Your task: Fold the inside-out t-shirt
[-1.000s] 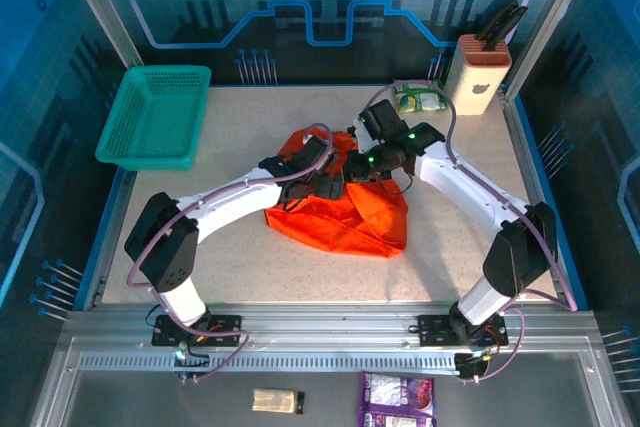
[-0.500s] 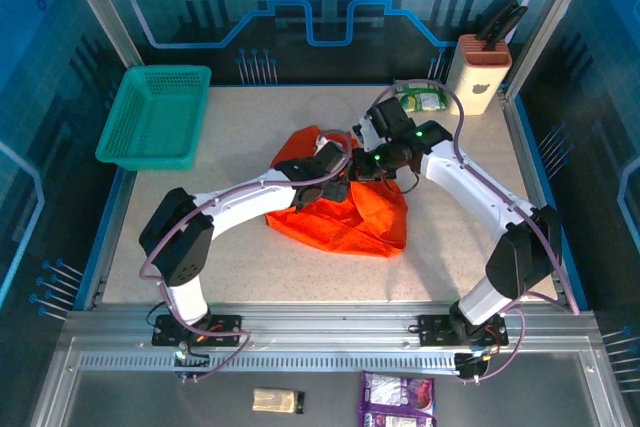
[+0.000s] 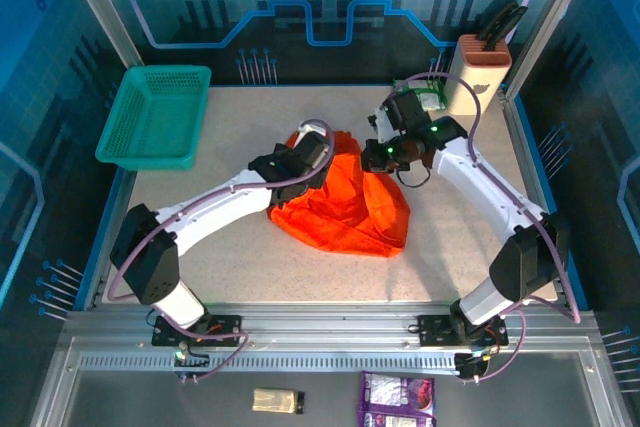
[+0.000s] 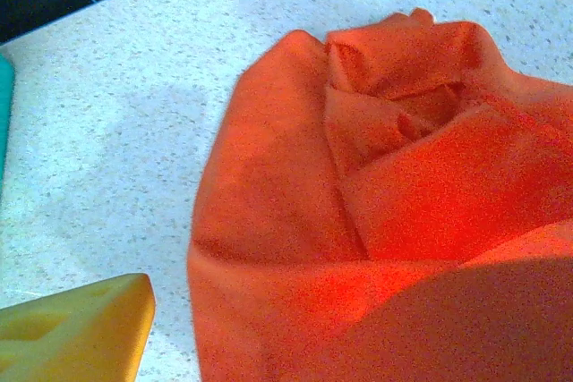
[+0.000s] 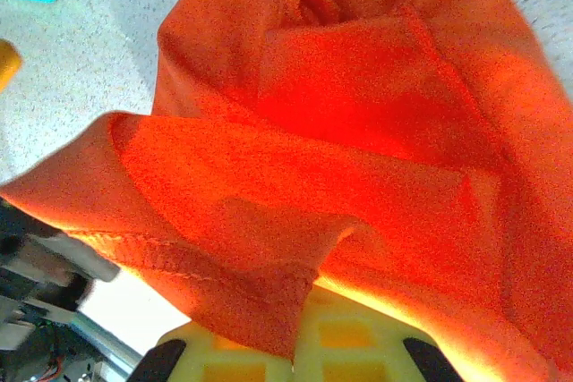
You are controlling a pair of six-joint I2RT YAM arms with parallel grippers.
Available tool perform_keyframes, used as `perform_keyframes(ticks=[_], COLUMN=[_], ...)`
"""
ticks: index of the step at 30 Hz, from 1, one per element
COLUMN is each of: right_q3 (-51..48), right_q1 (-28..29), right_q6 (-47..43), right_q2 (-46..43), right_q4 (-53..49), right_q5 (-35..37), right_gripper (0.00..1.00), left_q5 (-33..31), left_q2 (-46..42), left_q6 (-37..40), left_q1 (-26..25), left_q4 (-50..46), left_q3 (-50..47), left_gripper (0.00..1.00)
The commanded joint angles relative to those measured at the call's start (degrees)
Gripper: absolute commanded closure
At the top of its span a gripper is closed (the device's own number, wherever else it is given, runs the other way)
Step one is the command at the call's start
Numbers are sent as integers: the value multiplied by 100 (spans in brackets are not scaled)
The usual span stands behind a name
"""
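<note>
**Shirt bunched mid-table, right gripper clamped on its hem, left gripper spread over the far edge.**

I read the inside-out t-shirt (image 3: 350, 212) as a crumpled heap at the centre of the table (image 3: 240, 117), well apart from the teal basket (image 3: 155, 112) at the far left corner. The right gripper (image 3: 378, 155) is closed, with a stitched hem of the shirt pinched between its yellow fingers (image 5: 358, 346) and lifted off the table, the cloth hanging away beneath. The left gripper (image 3: 322, 147) sits at the shirt's far left edge with its jaws wide apart. One yellow finger (image 4: 81, 328) is clear of the cloth, and a fold covers the other.
</note>
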Motion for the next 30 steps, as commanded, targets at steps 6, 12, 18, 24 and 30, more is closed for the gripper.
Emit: perform_keyframes(ticks=[6,12,18,24,30], right_q3=[220,120,-134,-477,-193], right_q1=[-346,-464,-564,-866,-1178], right_q6=[-290,-334,-390,-529,-738], right_q2=[-372,-461,-464,-312,144], right_q4=[-363,-381,-222,-4,366], right_q5=[297,357,533,1003,1367], right_gripper=[100,100,100,100,100], left_q5=[147,509,1281,1895,2605], left_q2=[-161,-274,-190,-229,-246], left_q6=[279,345,251,189,177], left_q1=[452,799,1103,1360,1756], left_q4=[-601,-638,-587,-523,-406], left_q3=[-67,-104,-181,-164,289], left_gripper=[29,39,64,97,100])
